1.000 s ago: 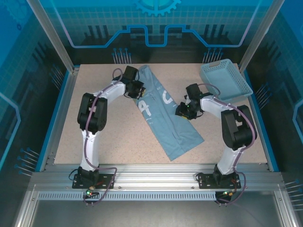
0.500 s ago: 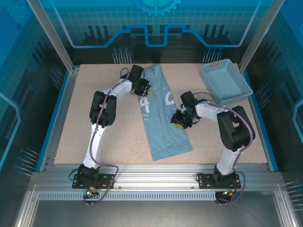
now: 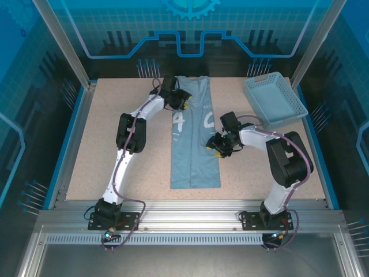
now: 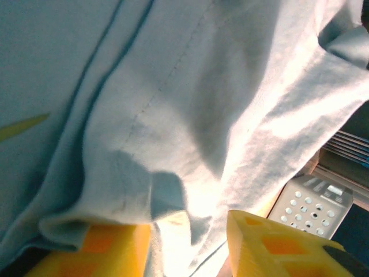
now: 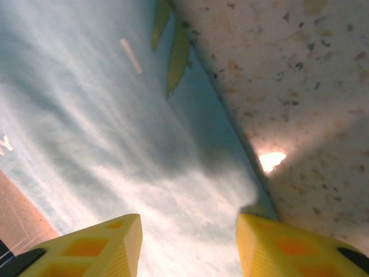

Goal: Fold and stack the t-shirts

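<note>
One pale blue t-shirt (image 3: 195, 151), folded into a long narrow strip, lies straight down the middle of the table with white lettering (image 3: 179, 124) on its upper half. My left gripper (image 3: 182, 99) sits at the strip's far left corner. In the left wrist view that gripper (image 4: 184, 231) is open, and loose wrinkled fabric (image 4: 190, 104) lies in the gap and drapes over the left finger (image 4: 109, 245). My right gripper (image 3: 214, 144) rests at the strip's right edge. In the right wrist view it (image 5: 187, 225) stands open just above the flat cloth (image 5: 115, 133), holding nothing.
A light blue mesh basket (image 3: 274, 103) stands at the back right corner. The speckled table (image 3: 115, 133) has free room left and right of the shirt, and bare tabletop (image 5: 300, 86) shows beside the shirt's edge. Metal frame posts ring the table.
The shirt swung from a diagonal lie to straight, its lower end moving left. The left gripper moved farther back, the right one toward the front. Both sets of jaws opened wider.
</note>
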Robot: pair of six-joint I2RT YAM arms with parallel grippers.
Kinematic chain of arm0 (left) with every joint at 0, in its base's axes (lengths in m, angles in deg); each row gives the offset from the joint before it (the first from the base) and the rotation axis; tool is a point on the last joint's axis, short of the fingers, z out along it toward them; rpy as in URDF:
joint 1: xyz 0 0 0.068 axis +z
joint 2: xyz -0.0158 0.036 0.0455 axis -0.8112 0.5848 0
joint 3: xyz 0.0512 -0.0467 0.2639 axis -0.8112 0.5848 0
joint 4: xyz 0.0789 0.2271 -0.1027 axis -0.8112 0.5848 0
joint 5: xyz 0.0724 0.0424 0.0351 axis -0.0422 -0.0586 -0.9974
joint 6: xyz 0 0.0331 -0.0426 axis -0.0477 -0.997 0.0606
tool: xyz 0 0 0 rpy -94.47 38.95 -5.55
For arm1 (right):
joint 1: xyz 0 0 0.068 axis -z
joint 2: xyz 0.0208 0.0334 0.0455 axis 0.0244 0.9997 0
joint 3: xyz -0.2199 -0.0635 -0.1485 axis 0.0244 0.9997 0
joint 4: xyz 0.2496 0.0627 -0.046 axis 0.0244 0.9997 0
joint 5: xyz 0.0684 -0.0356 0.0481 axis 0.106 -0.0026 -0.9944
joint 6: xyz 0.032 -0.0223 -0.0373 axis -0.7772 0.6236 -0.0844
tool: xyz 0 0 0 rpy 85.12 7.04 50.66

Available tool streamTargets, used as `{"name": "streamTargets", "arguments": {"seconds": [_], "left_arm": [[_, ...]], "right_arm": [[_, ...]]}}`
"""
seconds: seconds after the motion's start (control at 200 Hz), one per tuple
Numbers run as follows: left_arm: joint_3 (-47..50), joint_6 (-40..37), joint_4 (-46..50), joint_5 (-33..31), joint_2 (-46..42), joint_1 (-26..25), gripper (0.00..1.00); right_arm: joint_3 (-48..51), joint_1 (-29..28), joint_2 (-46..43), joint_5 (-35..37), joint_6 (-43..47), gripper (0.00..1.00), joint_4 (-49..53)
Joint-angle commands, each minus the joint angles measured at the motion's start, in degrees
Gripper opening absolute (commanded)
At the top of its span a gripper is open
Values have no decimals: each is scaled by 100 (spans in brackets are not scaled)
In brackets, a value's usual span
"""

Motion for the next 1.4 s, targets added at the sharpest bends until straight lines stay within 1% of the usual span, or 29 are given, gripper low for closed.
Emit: {"name": "streamTargets", "arguments": {"seconds": [0.0,0.06,0.115,0.19,0.21,0.325,0.405,0.45,0.505,0.59,0.655,0.805,0.9,0.985,1.1,1.205,1.396], "left_arm": [[844,-368,-104,-312,-1308,50,52],[1964,-307,-704,-254,-2090,50,53],[2926,-330,-949,-167,-2736,42,53],[4205,-609,-807,-100,-3644,-35,53],[4548,-682,-741,-101,-3901,-60,53],[6625,-876,-427,-115,-5342,-394,52],[7584,-1034,251,-277,-6174,-738,51],[8094,-967,487,-372,-6647,-981,51],[8701,-700,482,-368,-7131,-1298,52],[9381,-310,293,-325,-7608,-1750,53],[9707,-226,180,-335,-7774,-1929,53],[10152,-246,-659,-8,-7633,-1940,53],[10101,-508,-713,199,-7398,-1960,50],[10215,-641,-858,198,-7389,-1969,47],[10336,-644,-1296,275,-7232,-1965,43],[10318,-561,-1631,289,-7040,-1995,40],[10100,-426,-1858,177,-6794,-2155,40]], "right_arm": [[141,-3,-974,363,288,51,161],[315,22,-1404,365,434,53,201],[492,68,-1771,289,568,54,324],[656,159,-2193,102,772,55,633],[837,188,-2290,36,825,55,740],[1119,321,-2635,-348,1212,55,1370],[1231,305,-2723,-576,1503,55,1879],[1350,267,-2790,-697,1604,55,2083],[1638,184,-2951,-825,1582,55,2102],[2197,139,-3297,-1022,1186,55,1758],[2320,-56,-3484,-897,897,55,1586],[2974,-741,-3680,-170,13,55,940],[3378,-824,-3935,74,-392,55,722],[3498,-903,-4237,331,-592,55,755],[3626,-934,-4391,382,-786,52,607],[3511,-1016,-4374,385,-815,51,474],[3179,-1063,-3894,174,-653,52,349]]}}
